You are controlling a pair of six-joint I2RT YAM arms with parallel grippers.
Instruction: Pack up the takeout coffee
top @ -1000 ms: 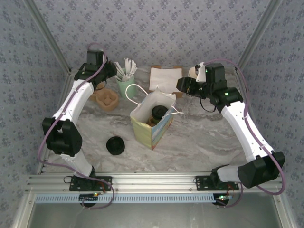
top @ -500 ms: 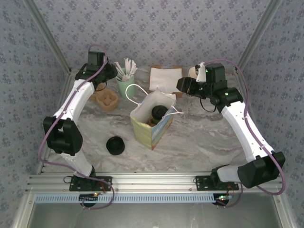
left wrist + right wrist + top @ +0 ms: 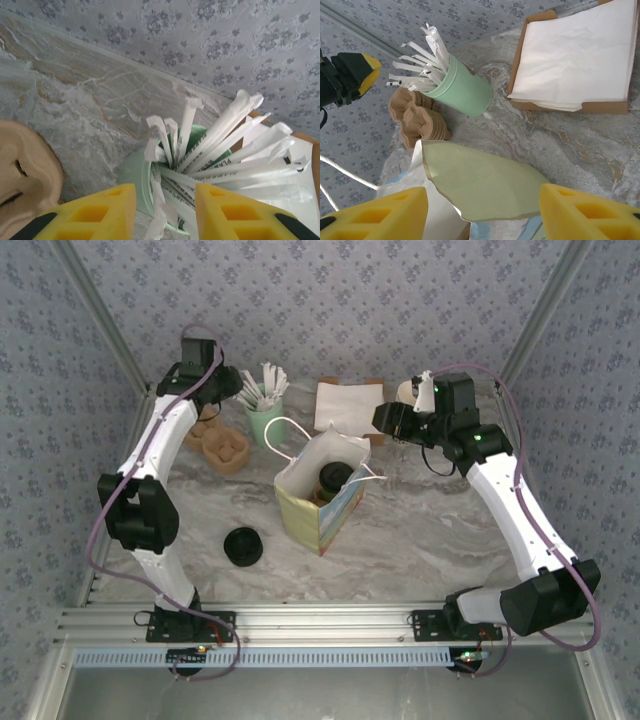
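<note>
Currently the takeout coffee (image 3: 335, 478) stands inside the paper bag (image 3: 318, 520) at table centre, its black lid visible through the open mouth. Left gripper (image 3: 165, 189), at 11 o'clock from the bag: jaws parted, empty, just above the mint cup (image 3: 133, 173) of wrapped sticks. Right gripper (image 3: 482, 197), at 2 o'clock: jaws spread wide, nothing held, by the bag's rim.
</note>
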